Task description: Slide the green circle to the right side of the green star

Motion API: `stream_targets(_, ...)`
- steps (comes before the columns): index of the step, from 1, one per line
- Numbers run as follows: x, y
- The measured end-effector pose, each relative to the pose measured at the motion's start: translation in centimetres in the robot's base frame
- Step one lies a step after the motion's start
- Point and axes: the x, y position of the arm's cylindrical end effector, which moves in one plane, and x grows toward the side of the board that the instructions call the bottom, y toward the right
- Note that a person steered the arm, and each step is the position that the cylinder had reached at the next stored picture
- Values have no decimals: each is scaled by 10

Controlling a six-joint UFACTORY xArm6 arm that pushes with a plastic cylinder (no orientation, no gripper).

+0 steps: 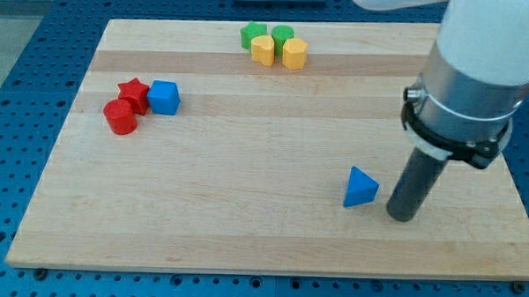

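**A:** How do you reckon the green circle (283, 34) will behave once it's pushed?

**B:** It looks like a small, rigid block, light enough to skid easily on the smooth wooden table (245, 209). As a round piece it will likely roll off to one side unless the push runs through its centre. There's nothing to grip with anyway, so "taking hold" means pressing against its side wall.

**A:** Where does it sit?

**B:** Close to the table's top edge, a little right of that edge's middle, in a tight cluster. The green star (253, 34) is just beside it on the left, and two yellow blocks lie in front: a yellow block (263, 51) below the star and a yellow hexagon-like block (294, 54) below the circle. They seem to touch, though I can't be sure of every contact.

**A:** So isn't it already right of the star?

**B:** It appears so; I'd judge little remains beyond a possible nudge.

**A:** And your end?

**B:** My tip (402, 215) is a bare rod, holding nothing and touching nothing. It stands near the table's bottom right corner, just right of the blue triangle (360, 188), with a small gap between. The circle is well apart from it, towards the top edge and leftward.

**A:** Anything else?

**B:** A red star (134, 92), red cylinder (121, 117) and blue cube (164, 97) huddle near the left edge.
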Motion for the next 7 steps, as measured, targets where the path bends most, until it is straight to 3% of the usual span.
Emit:
stream_targets(2,-8,-41)
stream_targets(7,-63,-8)
